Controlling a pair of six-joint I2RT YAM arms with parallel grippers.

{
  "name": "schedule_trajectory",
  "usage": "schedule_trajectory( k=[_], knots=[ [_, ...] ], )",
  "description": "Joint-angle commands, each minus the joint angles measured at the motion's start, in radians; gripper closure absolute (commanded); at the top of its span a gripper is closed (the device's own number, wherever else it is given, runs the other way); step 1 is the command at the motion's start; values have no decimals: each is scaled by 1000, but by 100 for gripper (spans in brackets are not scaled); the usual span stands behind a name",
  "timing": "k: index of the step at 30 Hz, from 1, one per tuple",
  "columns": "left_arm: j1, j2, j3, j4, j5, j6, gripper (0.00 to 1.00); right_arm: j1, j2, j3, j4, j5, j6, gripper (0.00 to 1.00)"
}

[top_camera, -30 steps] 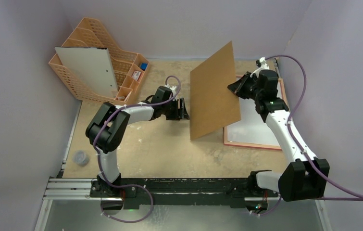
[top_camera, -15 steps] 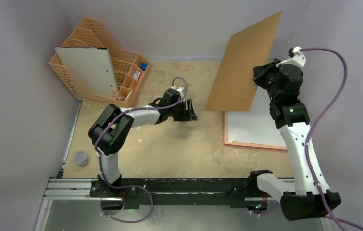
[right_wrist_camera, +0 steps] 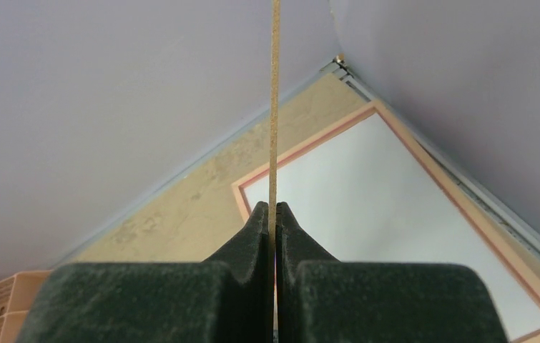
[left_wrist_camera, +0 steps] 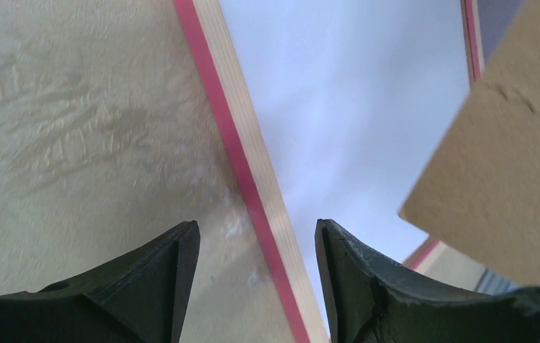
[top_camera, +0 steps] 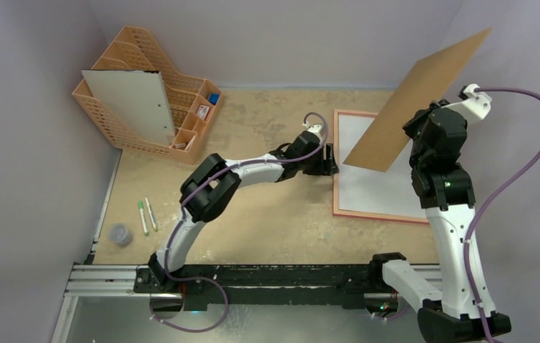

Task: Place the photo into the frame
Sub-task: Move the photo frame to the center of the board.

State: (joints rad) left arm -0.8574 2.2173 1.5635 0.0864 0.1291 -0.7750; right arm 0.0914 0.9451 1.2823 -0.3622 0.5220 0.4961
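The frame (top_camera: pixel 374 216) lies flat at the right of the table, pale reverse side up, with a white inside. My left gripper (top_camera: pixel 329 161) is open at its left edge. In the left wrist view the pink border (left_wrist_camera: pixel 249 164) runs between the open fingers (left_wrist_camera: pixel 257 236), which hold nothing. My right gripper (top_camera: pixel 413 128) is shut on a plain brown backing board (top_camera: pixel 417 100), held tilted in the air above the frame's far right part. The right wrist view shows the board's thin edge (right_wrist_camera: pixel 275 107) pinched between the jaws (right_wrist_camera: pixel 275 211), with the frame (right_wrist_camera: pixel 310 145) below. The photo's picture side shows in no view.
An orange desk organiser (top_camera: pixel 181 93) stands at the back left with a large white sheet (top_camera: pixel 134 107) leaning in it. Two pens (top_camera: pixel 145 214) and a small grey tub (top_camera: pixel 119 234) lie at the near left. Walls close in the table at the back and on both sides.
My right arm has carried the backing board up and to the right, off the frame. My left arm has reached right to the frame's left edge, and its jaws opened slightly.
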Motion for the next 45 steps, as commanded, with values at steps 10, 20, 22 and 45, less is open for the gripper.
schedule_trajectory(
  k=[10, 20, 22, 45],
  knots=[
    [-45, 191, 261, -152, -192, -40, 45, 2, -48, 48, 61, 97, -15, 100],
    [-60, 316, 502, -472, -257, 32, 62, 1, -51, 38, 56, 78, 0, 100],
    [-63, 313, 509, -507, -292, 48, 68, 2, -51, 38, 53, 76, 5, 100],
    [168, -270, -301, -365, -264, 111, 89, 2, 64, 107, 66, -353, -59, 100]
  ],
)
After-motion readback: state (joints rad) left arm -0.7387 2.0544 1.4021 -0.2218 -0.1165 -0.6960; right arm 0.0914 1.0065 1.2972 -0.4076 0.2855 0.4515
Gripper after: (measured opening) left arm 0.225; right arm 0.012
